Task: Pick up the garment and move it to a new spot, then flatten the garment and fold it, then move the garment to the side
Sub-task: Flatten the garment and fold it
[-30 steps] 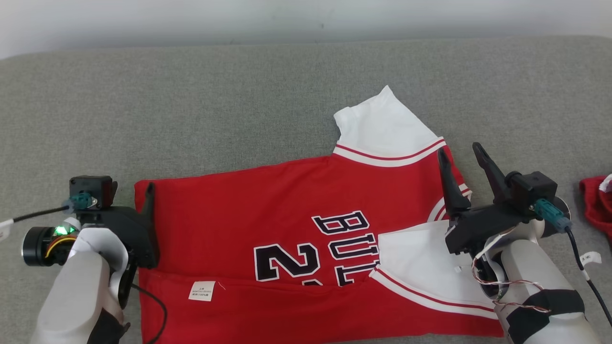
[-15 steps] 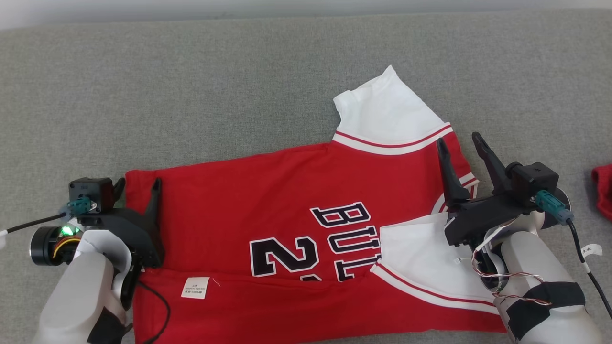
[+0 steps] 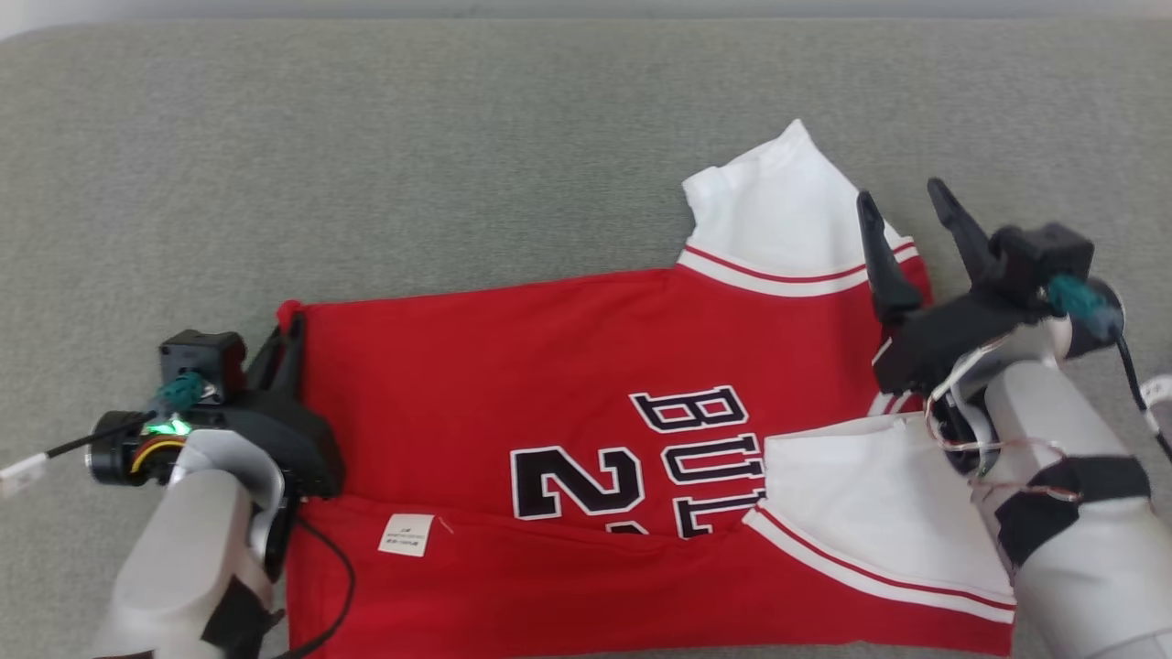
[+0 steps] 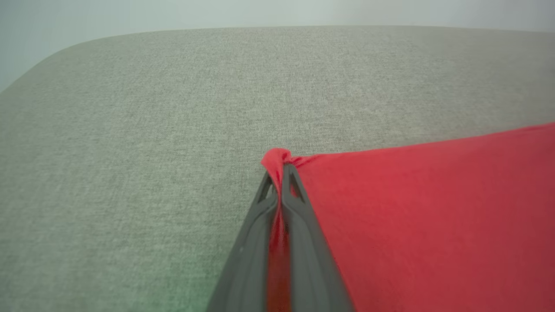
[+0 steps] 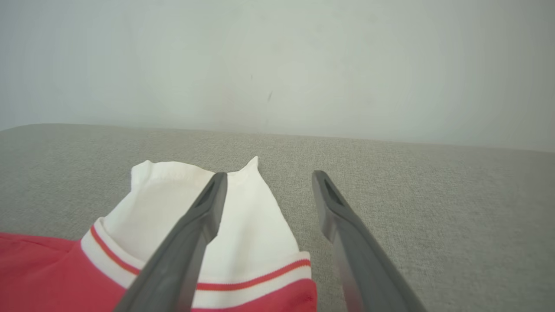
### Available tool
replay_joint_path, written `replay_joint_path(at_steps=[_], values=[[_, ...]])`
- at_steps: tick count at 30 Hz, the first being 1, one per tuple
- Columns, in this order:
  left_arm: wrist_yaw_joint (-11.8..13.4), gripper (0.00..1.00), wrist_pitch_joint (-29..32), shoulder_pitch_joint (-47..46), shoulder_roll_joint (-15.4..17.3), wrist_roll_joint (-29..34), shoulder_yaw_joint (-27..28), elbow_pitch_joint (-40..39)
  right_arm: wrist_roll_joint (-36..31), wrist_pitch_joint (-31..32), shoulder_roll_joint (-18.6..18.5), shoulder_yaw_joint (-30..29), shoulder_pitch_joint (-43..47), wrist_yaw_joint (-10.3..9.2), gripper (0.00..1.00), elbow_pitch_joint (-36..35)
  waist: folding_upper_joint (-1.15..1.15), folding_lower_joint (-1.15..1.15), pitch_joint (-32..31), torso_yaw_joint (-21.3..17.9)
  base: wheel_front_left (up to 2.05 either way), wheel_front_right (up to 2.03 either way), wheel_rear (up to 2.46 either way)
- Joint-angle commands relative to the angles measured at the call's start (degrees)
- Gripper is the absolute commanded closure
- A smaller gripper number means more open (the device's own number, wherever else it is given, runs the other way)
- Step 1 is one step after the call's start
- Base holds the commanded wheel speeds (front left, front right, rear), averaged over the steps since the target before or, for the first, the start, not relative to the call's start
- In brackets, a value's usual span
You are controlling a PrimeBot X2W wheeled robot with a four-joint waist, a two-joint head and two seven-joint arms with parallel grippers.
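mid-left, the left gripper [image 3: 286,328] clamps the shirt [image 3: 513,366] corner, seemingly to pull it flat; upper right, the right gripper [image 3: 899,194] hangs spread

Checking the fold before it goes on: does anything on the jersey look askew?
Yes. The near white sleeve lies folded across the lettering of the jersey, and the left gripper bunches one corner.
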Motion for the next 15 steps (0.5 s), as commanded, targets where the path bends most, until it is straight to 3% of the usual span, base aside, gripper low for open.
replay_joint_path(at_steps=[1,15], values=[[0.14,1.00,-0.59,-0.71,-0.57,0.21,-0.28,-0.03,0.27,0.51,-0.38,0.66,-1.46,-0.15,0.00,0.79,-0.01,-0.01,0.30,1.49,0.00,0.00,0.00],[-0.16,1.00,-3.70,-3.42,-7.38,0.44,-5.38,-0.35,1.37,11.50,-4.62,8.42,-17.91,-0.15,0.00,17.07,-0.01,-0.01,4.23,9.48,0.00,0.00,0.00]])
